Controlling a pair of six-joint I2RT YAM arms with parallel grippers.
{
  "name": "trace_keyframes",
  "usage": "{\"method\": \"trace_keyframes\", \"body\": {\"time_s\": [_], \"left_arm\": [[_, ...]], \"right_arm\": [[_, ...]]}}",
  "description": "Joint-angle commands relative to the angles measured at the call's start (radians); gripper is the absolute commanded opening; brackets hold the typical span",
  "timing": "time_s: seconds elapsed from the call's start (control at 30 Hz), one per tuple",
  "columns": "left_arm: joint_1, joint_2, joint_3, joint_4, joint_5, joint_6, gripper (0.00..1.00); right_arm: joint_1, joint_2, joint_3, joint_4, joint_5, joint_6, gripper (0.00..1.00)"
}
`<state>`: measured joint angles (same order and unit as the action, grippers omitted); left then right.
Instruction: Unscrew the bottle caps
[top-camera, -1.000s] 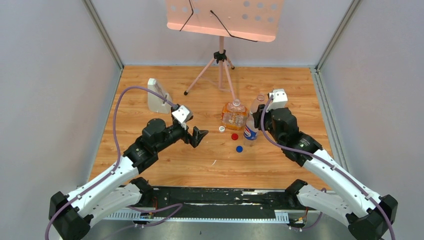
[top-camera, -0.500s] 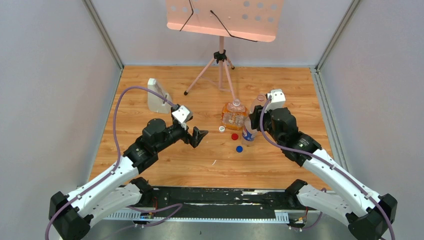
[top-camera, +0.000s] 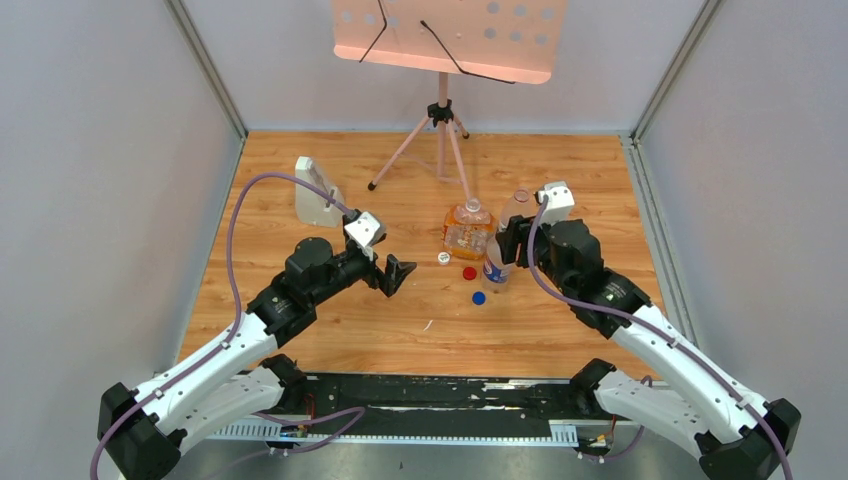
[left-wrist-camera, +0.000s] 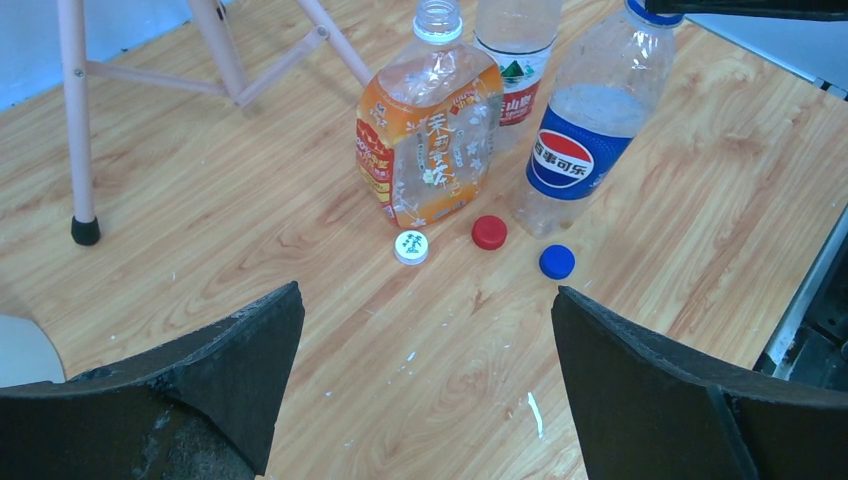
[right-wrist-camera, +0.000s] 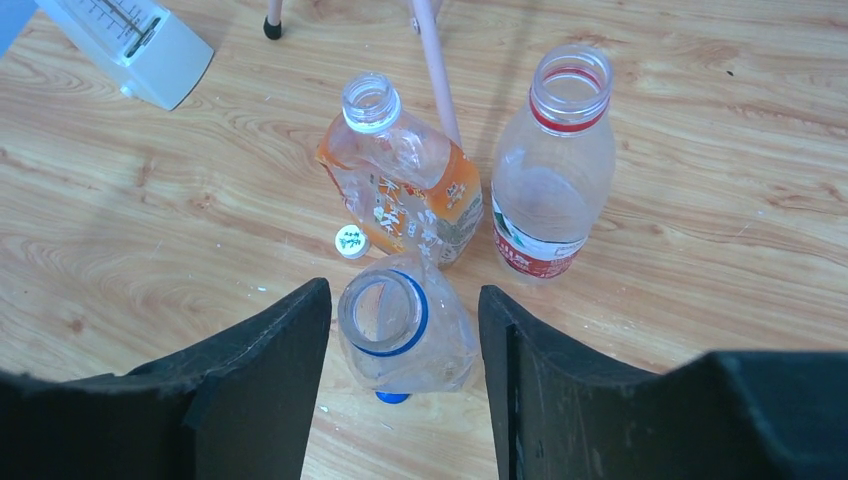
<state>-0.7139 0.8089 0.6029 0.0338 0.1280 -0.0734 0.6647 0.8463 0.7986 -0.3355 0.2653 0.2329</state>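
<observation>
Top external, bottles (top-camera: 468, 232) uncapped (caps (top-camera: 469, 272) white, red, blue), left gripper (left-wrist-camera: 428, 300), right gripper (right-wrist-camera: 405, 300) spread

My left arm (top-camera: 230, 345) reaches from the near-left corner of the table (top-camera: 580, 165) toward its middle, and my left gripper (top-camera: 398, 272) is tilted downward with its jaws spread wide. My right arm (top-camera: 660, 345) stretches in from the near-right corner, and my right gripper (top-camera: 500, 246) points slightly down with its jaws partly apart.
</observation>
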Motion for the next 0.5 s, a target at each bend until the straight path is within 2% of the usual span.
{"method": "trace_keyframes", "body": {"time_s": [0.0, 0.33, 0.47], "left_arm": [[-0.001, -0.001, 0.006, 0.022, 0.013, 0.002, 1.0], [-0.001, 0.007, 0.006, 0.021, 0.01, 0.005, 1.0], [-0.001, 0.004, 0.006, 0.019, -0.015, 0.0, 1.0]], "right_arm": [[0.003, 0.017, 0.011, 0.007, -0.036, -0.014, 0.57], [0.003, 0.037, 0.025, 0.001, -0.067, -0.015, 0.57], [0.003, 0.02, 0.043, -0.006, -0.064, -0.019, 0.6]]}}
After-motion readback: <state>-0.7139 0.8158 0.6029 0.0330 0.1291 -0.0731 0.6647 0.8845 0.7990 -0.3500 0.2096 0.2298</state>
